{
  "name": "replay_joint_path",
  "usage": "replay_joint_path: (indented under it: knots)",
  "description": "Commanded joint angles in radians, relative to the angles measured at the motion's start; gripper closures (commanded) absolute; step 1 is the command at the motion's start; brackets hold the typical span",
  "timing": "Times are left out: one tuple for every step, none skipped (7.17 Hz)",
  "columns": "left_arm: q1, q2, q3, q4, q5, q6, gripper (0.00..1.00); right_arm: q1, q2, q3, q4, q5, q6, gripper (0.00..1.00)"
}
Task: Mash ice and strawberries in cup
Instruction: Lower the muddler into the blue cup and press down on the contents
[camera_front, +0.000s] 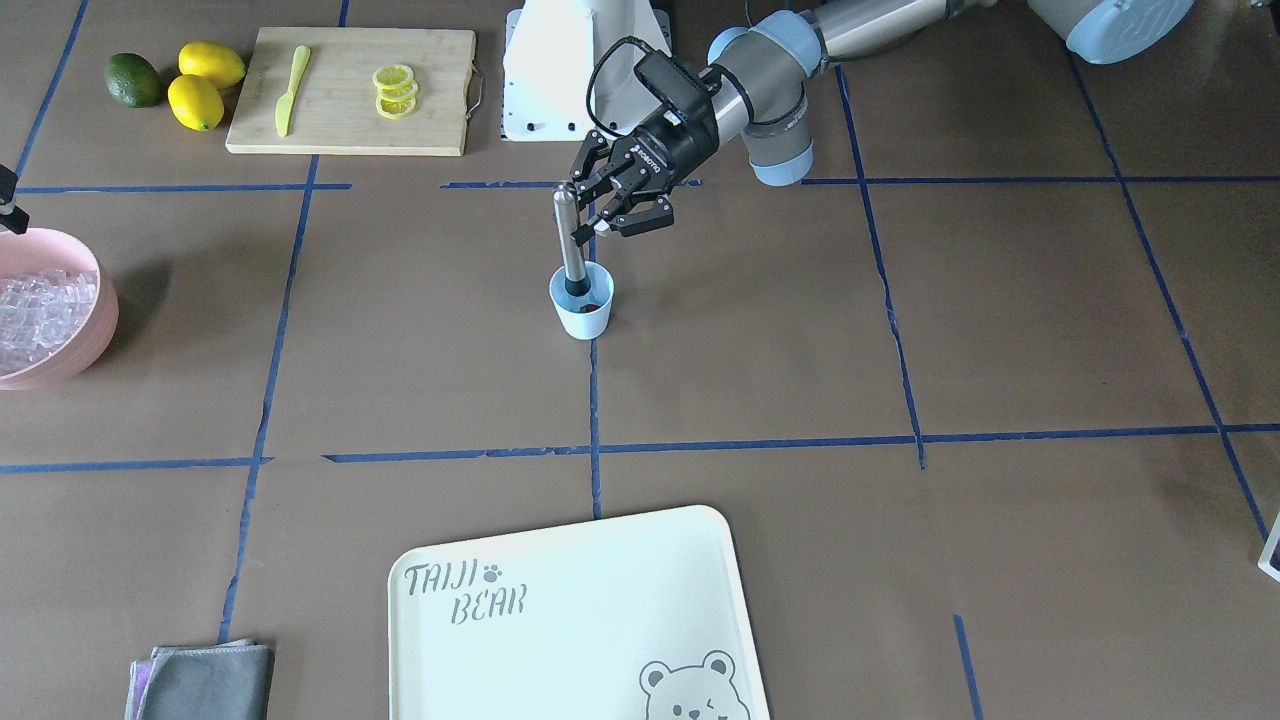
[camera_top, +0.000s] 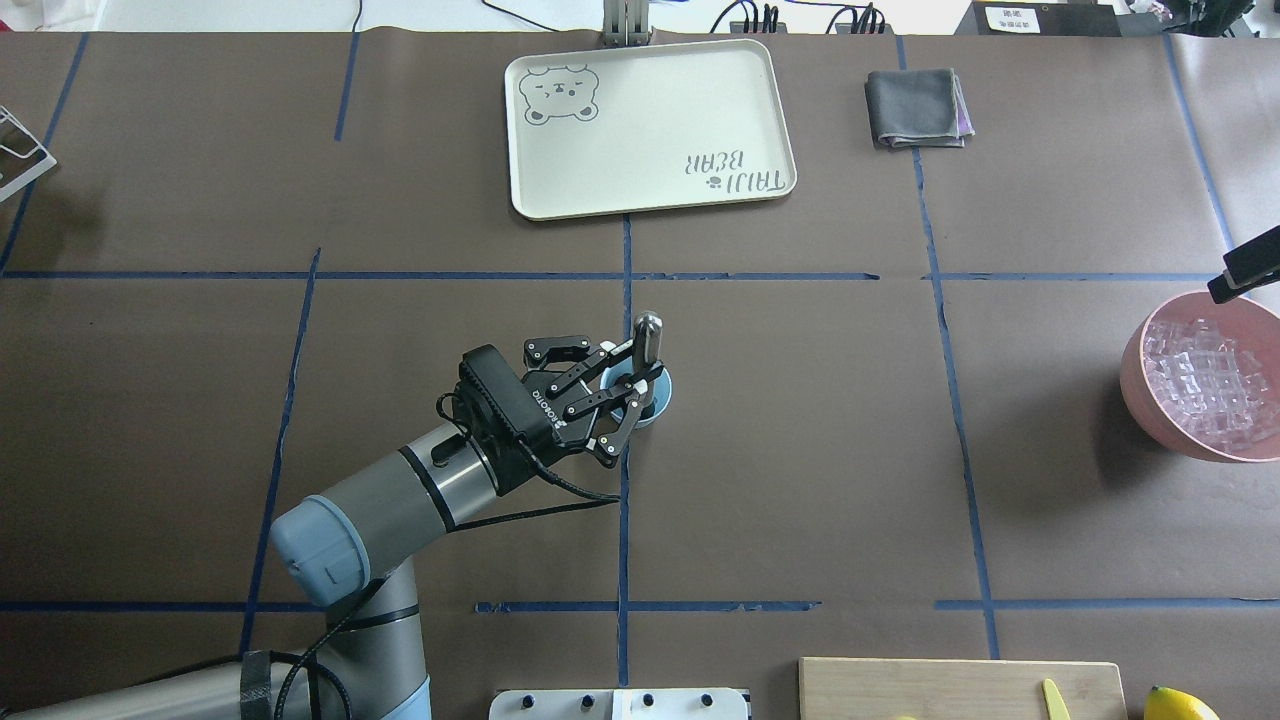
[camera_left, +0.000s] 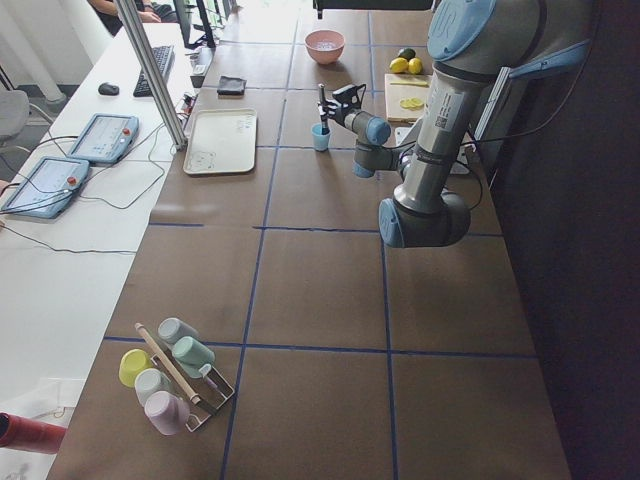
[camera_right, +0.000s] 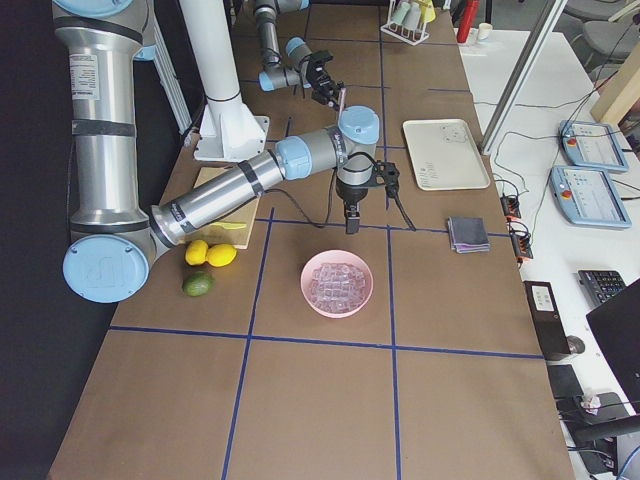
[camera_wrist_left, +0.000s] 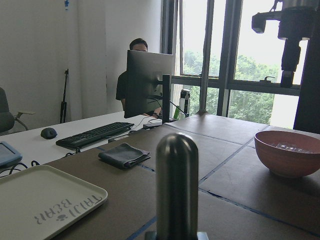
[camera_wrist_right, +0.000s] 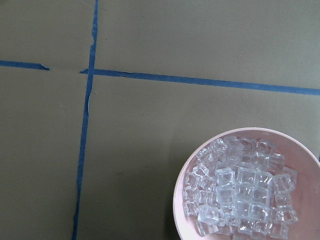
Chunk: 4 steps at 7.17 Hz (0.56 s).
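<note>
Seen from over the robot's shoulders, the left gripper (camera_top: 630, 383) reaches in level from the left. Its fingers (camera_top: 612, 353) are clamped on the shaft of a metal masher (camera_top: 648, 338), partway down, with a pad pressed against either side. The masher stands nearly upright, its rounded top above the fingers and its black foot below them, inside the cup (camera_top: 660, 392). The pale blue cup stands on the table directly under the fingertips. A small dark red bit, seemingly the strawberry (camera_front: 594, 306), lies in the cup beside the masher's foot; it is too small to make out further. I cannot see any ice in the cup.

Beyond those fingertips, away from the robot, lies a cream tray (camera_top: 650, 190) with a bear drawn on it. A folded grey cloth (camera_top: 918, 108) lies to the tray's right.

Well to the right of the left fingers stands a pink bowl (camera_top: 1132, 385) heaped with ice (camera_top: 1205, 375). The right gripper (camera_top: 1232, 281) hangs above the bowl's far edge without touching it. Only a dark sliver of it shows, so I cannot tell whether its fingers are parted or closed.

Back near the robot's base, behind and to the right of the left fingers, lie a wooden cutting board (camera_top: 960, 690), a yellow knife (camera_top: 1055, 698) and a lemon (camera_top: 1180, 705).
</note>
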Motion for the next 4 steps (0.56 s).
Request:
replay_joint_path:
  knots:
    - [-0.001,-0.001,0.001,0.0,0.0,0.0,0.97,0.0,0.0,0.0,-0.001,0.0,0.0,0.0]
    - [-0.001,-0.001,0.001,0.0,0.0,-0.002,0.97,0.0,0.0,0.0,-0.001,0.0,0.0,0.0]
    - [0.001,0.0,0.001,0.0,0.0,-0.002,0.97,0.0,0.0,-0.002,-0.001,0.0,0.0,0.0]
    - [0.001,0.0,-0.005,0.0,0.0,-0.002,0.98,0.0,0.0,-0.002,-0.001,0.0,0.0,0.0]
